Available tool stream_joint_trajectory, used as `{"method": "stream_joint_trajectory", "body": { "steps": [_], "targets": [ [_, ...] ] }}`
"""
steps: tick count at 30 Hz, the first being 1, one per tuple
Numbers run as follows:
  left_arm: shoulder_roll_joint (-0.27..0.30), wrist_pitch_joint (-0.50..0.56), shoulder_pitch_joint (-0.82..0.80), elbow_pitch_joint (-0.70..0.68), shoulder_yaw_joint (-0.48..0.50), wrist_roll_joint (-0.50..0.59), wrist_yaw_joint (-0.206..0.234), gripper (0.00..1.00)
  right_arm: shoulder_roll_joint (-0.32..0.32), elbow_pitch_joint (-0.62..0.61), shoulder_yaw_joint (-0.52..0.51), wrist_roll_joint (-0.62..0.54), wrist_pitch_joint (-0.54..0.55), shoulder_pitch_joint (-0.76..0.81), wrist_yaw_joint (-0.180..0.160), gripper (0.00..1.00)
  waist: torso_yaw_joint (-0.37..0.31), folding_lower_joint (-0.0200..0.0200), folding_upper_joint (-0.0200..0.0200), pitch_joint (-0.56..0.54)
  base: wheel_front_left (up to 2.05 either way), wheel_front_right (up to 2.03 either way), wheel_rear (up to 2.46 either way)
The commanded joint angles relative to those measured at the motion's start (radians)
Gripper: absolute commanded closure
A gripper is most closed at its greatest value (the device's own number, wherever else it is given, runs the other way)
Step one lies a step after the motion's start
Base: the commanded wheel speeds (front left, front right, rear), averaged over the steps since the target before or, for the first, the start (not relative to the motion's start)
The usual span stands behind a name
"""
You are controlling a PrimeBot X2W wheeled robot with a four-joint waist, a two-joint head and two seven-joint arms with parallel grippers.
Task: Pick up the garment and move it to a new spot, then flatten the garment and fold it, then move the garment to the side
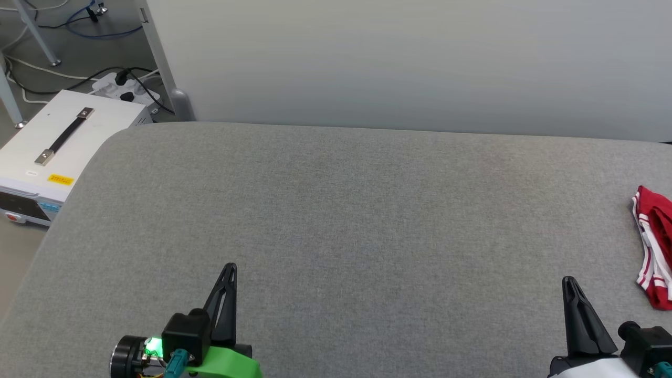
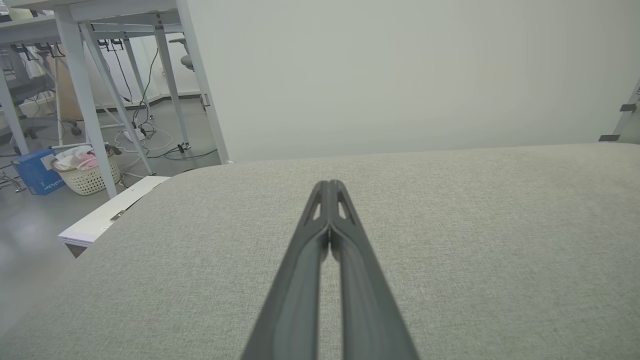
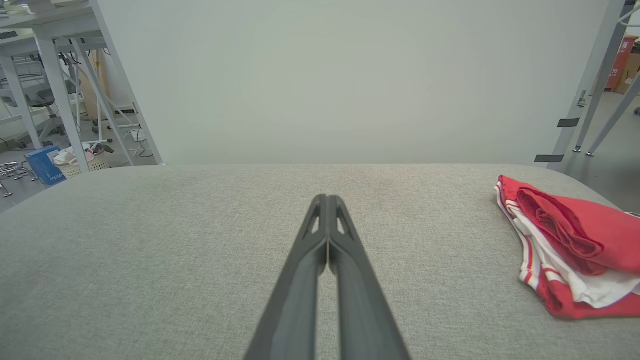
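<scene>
The garment [image 1: 656, 247] lies folded in a red and white bundle at the far right edge of the grey table [image 1: 346, 210], partly cut off by the head view. From the right wrist the garment [image 3: 575, 245] shows its red body over white sleeve cloth and striped trim; the "23" is hidden. My right gripper [image 1: 569, 283] stands shut and empty near the front right, a little left of the garment. My left gripper [image 1: 229, 269] is shut and empty at the front left, fingertips together over bare cloth [image 2: 330, 185].
A pale wall panel [image 1: 409, 58] stands along the table's far edge. Left of the table, on the floor, are a white case with a black handle [image 1: 58, 142], a power strip with cables [image 1: 123, 86] and table legs. A laundry basket [image 2: 87, 172] stands further off.
</scene>
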Motion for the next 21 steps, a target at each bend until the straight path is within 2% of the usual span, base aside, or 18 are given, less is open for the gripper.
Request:
{"method": "stream_joint_trajectory", "body": {
  "steps": [1,21],
  "targets": [
    [-0.003,0.008,-0.005,-0.003,0.006,0.003,0.001,1.0,0.0,0.001,0.002,-0.008,0.005,-0.012,0.0,1.0,-0.001,0.0001,0.0,0.0,0.0,0.0,0.0],
    [-0.009,0.048,-0.019,-0.012,0.025,0.01,0.003,1.0,0.0,0.003,0.013,-0.032,0.045,-0.04,0.0,1.0,-0.013,0.0001,0.0,0.006,0.0,0.0,0.0]
  ]
}}
